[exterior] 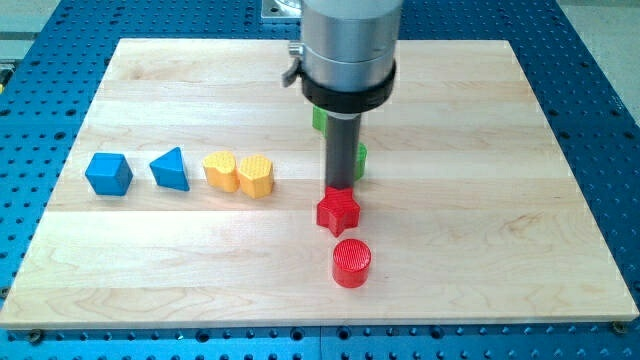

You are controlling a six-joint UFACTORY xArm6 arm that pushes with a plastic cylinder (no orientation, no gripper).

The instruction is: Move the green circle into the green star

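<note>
- My tip is a bare rod with no pincer to open or close.
- Two green blocks hide behind it; shapes unclear.
- Probably light, rigid, slippery: push centrally across the worktop.

Red star, red cylinder

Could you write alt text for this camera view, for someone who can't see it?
My tip touches a red star block on a wooden board, two green blocks half hidden behind the rod. Red cylinder below; blue and yellow blocks at left.
</note>
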